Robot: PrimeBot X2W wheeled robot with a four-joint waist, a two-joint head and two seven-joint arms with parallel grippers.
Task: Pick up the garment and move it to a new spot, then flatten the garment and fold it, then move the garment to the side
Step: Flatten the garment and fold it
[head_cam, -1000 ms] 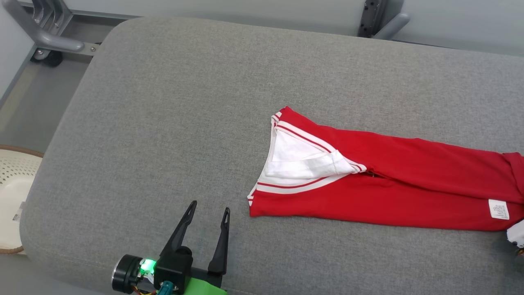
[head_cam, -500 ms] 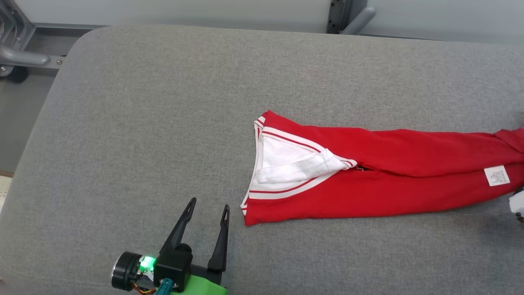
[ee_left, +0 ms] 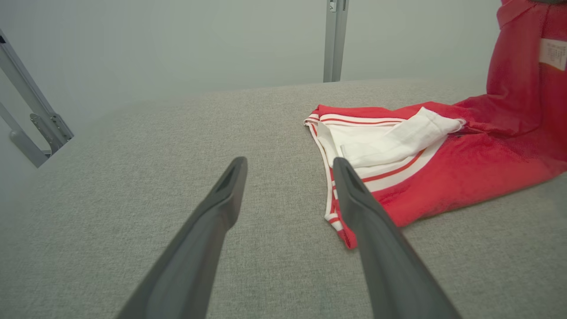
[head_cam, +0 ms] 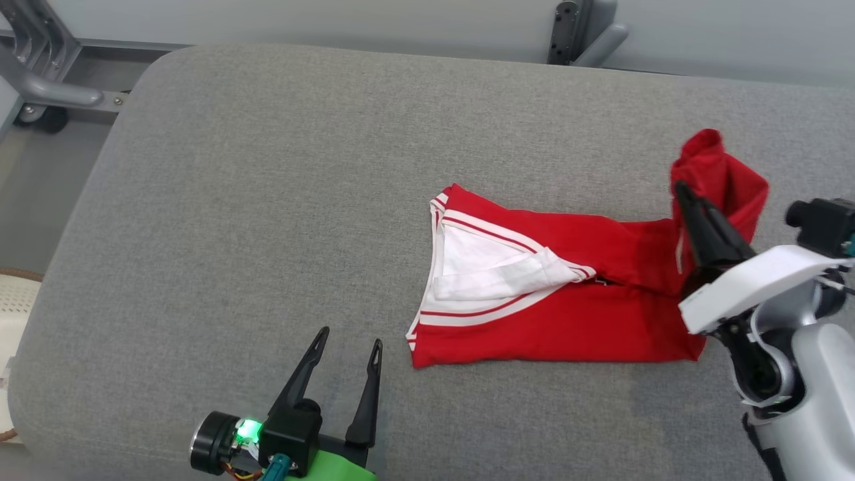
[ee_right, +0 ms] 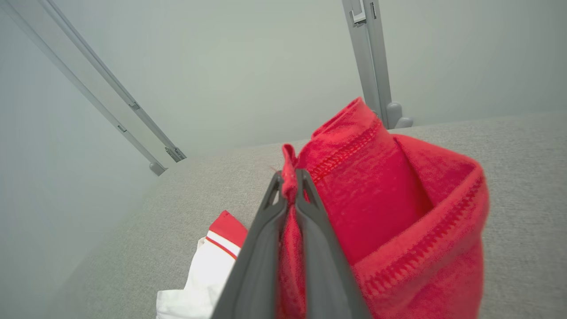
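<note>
Hovering low over the grey padded bench at the left, the left claw has its two dark fingers spread wide, with nothing between them. Just to its right begins the garment, red and lying right of the bench's middle. Its near end is open in a V, edged with white bands that each carry a thin red stripe, and white lining is folded out across the opening. From there the red cloth lies flat and fairly smooth. Further right it rises off the bench in a bunched, hanging fold with a stitched hem, and a small white label shows on the raised part. The right claw is clamped tight on that raised hem, holding it up.
</note>
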